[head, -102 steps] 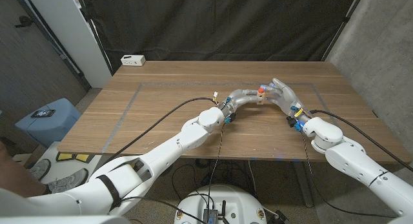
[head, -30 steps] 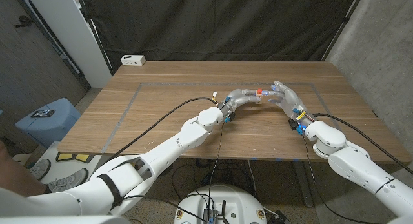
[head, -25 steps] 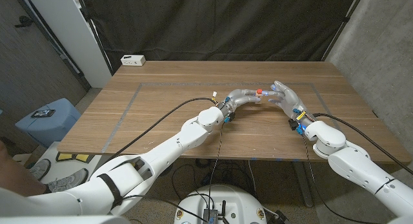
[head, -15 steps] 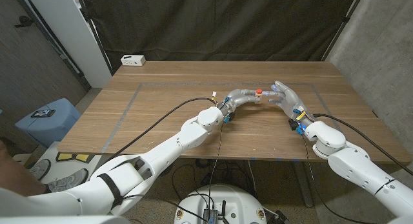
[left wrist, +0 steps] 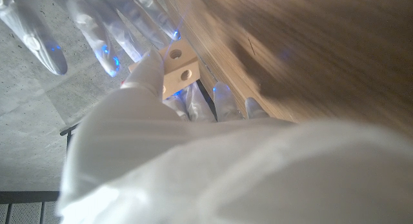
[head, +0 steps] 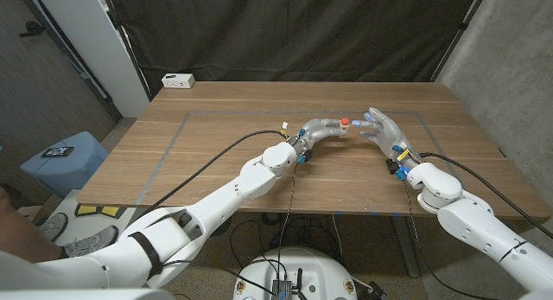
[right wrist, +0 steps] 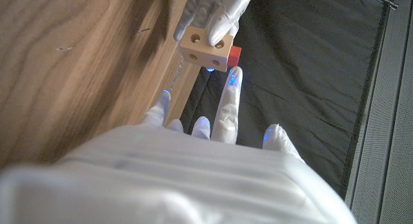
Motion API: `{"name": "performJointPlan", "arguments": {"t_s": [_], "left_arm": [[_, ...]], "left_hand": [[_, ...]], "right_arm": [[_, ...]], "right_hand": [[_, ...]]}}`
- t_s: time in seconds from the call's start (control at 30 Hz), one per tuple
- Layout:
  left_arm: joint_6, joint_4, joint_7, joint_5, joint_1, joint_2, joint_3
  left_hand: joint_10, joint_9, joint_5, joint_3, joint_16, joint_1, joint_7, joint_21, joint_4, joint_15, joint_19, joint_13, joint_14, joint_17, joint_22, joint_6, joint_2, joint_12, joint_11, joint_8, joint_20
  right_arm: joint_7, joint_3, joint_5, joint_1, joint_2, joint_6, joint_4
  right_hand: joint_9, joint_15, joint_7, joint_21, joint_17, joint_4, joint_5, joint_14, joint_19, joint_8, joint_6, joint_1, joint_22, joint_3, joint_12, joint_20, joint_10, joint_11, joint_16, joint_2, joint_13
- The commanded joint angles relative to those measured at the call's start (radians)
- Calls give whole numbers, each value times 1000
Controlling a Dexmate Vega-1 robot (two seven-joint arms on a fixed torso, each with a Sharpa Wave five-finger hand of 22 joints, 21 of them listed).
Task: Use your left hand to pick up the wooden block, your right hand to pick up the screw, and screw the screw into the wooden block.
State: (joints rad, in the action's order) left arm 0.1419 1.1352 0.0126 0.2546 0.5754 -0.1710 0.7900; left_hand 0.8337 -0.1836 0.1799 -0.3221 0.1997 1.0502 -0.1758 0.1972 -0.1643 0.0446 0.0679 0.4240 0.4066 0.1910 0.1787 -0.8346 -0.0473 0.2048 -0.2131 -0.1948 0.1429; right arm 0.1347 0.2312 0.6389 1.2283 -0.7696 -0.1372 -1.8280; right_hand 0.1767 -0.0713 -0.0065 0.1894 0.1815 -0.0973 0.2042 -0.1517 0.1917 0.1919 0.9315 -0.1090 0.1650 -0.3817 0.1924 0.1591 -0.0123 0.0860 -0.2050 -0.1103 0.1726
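Observation:
My left hand (head: 321,129) holds the small wooden block (right wrist: 205,48) just above the table, right of the middle. The block shows two round holes on one face (left wrist: 177,64). A screw with a red head (head: 344,123) sits in the block's side, its head (right wrist: 234,55) sticking out. My right hand (head: 381,130) stands just right of the block with its fingers spread and nothing gripped. One fingertip (right wrist: 233,79) reaches up close under the red head; I cannot tell whether it touches.
The wooden table (head: 216,153) carries a taped rectangle outline. A white box (head: 178,79) lies at its far left corner. A black curtain hangs behind, and a blue seat (head: 65,158) stands on the floor to the left.
My right hand's fingers, which lay against the block and screw at first, now stand a little apart from them. My left hand has shifted the block slightly left.

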Motion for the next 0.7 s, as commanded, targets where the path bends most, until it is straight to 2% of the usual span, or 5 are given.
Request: {"name": "performJointPlan", "arguments": {"t_s": [0.03,0.47,0.7], "left_arm": [[6,23,-13,2,3,-21,-7],[3,82,-31,20,28,-62,-24],[5,121,-66,33,30,-91,-32]], "left_hand": [[7,-6,3,-2,1,2,-7,6,5,61,1,14,-1,1,3,-2,3,23,-7,-3,3],[11,-6,1,3,4,-7,-19,5,12,61,0,16,0,2,3,-6,4,26,-7,-5,3],[16,-6,0,9,7,-19,-35,6,18,60,1,17,5,3,3,-9,7,27,-8,-6,2]], "right_arm": [[12,-1,-15,3,17,-30,7],[29,3,-39,5,20,-30,-3],[69,7,-73,4,33,-32,-14]], "right_hand": [[2,-3,-14,7,3,-8,4,4,9,-8,-19,-10,2,0,-1,1,-10,4,-4,7,2],[3,-7,-75,-1,5,-7,1,13,4,-28,-122,-6,2,4,-6,8,-8,0,-2,10,3],[3,-18,-102,4,6,-7,1,22,22,-28,-163,-5,2,3,-8,-9,0,2,-3,11,4]]}}
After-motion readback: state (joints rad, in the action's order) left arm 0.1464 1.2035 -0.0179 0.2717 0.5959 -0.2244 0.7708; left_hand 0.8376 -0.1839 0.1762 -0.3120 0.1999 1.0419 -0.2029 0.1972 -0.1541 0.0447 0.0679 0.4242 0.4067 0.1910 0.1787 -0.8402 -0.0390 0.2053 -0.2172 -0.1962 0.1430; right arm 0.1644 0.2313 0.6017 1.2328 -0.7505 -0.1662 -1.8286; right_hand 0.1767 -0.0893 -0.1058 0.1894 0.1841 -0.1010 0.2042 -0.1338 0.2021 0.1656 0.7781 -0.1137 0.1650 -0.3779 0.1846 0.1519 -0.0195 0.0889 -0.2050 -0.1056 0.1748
